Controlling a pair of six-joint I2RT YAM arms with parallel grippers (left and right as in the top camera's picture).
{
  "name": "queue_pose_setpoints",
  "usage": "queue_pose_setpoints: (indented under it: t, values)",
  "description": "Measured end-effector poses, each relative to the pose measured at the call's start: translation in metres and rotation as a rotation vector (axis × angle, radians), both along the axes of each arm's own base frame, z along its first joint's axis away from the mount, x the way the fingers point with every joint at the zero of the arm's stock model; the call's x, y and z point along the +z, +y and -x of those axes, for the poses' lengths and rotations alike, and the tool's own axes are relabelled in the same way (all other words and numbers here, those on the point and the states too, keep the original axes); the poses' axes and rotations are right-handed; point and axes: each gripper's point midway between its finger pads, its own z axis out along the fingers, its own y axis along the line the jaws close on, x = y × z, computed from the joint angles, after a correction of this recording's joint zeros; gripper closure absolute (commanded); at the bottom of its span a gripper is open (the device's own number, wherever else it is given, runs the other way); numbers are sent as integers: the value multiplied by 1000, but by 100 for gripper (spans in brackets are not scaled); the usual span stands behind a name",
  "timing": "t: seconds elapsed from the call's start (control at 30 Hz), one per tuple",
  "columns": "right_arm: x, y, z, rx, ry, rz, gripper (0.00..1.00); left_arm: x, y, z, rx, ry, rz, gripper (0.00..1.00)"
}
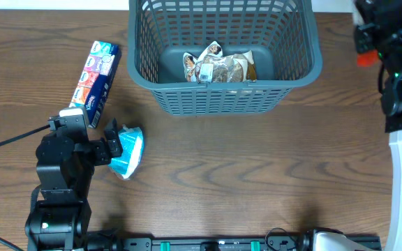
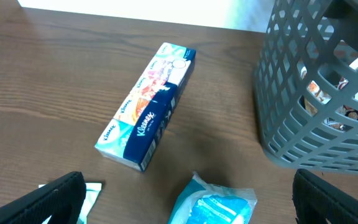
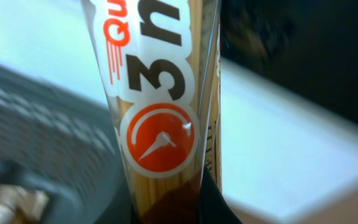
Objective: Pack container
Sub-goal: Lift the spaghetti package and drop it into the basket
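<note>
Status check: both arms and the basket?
Left pincer open by blue packet. Right pincer shut on pasta packet. Basket holds crumpled bag. Nothing blocking its mouth.

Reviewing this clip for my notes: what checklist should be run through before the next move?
1. Left claw open: ok.
2. Light blue plastic packet lies on the table below its fingers: ok.
3. Right claw shut on clear spaghetti packet with orange timer logo: ok.
4. Dark grey-blue slotted plastic basket upright, room inside beside crinkled brown-and-white packet: ok.
5. Spaghetti over basket opening: not ok, off to its right.
</note>
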Motion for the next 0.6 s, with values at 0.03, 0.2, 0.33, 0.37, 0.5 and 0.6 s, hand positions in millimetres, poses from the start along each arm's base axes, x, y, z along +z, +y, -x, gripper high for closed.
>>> queue_pose_setpoints:
  t: [0.03,0.2,0.33,0.37,0.5,0.6]
  values:
    - [13,16,2,42,-29,13,99,0,0,0,0,0,0,1]
    - [48,91,20,287,-101,96,99,0,0,0,0,0,0,1]
    - [36,142,30,509,-52,126,99,0,0,0,0,0,0,1]
    - [29,152,30,558,-27,126,99,0,0,0,0,0,0,1]
    - [-13,182,20,675,100,131,99,-2,0,1,0,8,0,1]
    - [-48,193,1,688,185,146,99,-6,0,3,0,26,0,1]
